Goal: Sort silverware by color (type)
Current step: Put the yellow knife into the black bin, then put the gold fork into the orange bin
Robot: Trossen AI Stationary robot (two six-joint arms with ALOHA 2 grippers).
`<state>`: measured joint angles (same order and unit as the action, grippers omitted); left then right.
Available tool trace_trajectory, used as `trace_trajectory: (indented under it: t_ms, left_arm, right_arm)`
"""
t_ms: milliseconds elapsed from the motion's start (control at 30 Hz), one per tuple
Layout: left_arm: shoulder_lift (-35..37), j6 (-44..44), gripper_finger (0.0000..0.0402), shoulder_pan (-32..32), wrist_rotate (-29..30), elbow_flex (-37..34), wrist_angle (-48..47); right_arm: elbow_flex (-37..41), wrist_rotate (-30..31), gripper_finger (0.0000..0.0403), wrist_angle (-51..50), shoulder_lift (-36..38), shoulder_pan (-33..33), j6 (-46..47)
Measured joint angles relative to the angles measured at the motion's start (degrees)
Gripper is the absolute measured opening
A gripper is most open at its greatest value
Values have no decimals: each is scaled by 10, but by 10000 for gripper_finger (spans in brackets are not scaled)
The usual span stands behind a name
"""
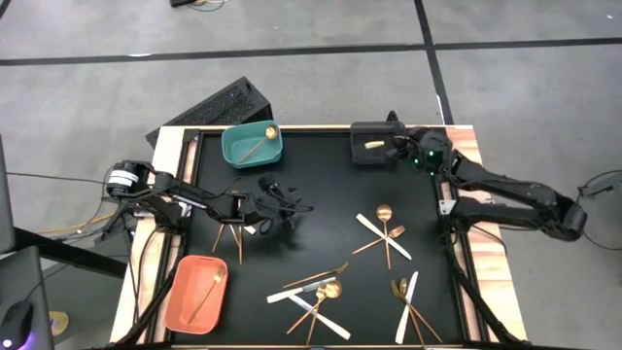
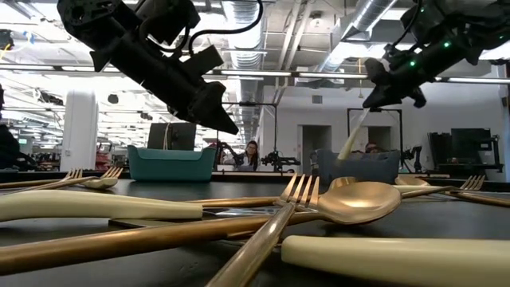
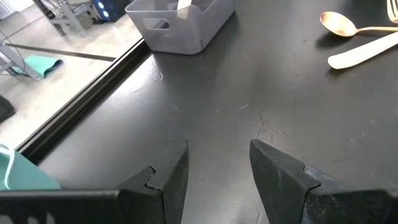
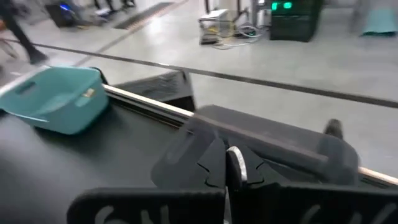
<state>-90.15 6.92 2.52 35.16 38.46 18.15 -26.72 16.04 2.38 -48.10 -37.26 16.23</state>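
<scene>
A white knife [image 2: 351, 135] is held pinched in the right end effector [image 2: 381, 94] above the black bin [image 1: 373, 144]; it should be released low, centred. The left end effector [image 3: 217, 168] hangs open, empty.

Bright ceiling strip lights [image 2: 263, 73] are lighting the scene evenly from overhead. The black tabletop [image 3: 261, 93] is showing a soft sheen and only faint shadows. Close to the low camera, the spoon [image 2: 362, 201] is catching glare, while the right wrist view is smearing with motion blur.
</scene>
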Motion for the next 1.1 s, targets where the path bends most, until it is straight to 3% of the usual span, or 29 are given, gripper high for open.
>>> trace_trajectory:
  t_ms: [300,500,700,933,1100]
  left_arm:
    - [0,18,160,0,0,0,11]
    - [0,11,160,0,0,0,37]
    - [0,11,160,0,0,0,37]
    - [0,26,160,-3,0,0,39]
    - [0,33,160,-3,-18,0,39]
  right_arm:
    - [0,-176,11,3,-26,-122,36]
    - [-1,-163,31,11,-93,-132,47]
    - [-1,-157,111,9,-133,-133,39]
    - [-1,-113,212,-21,-114,-133,4]
    - [0,-113,236,-57,-70,-112,3]
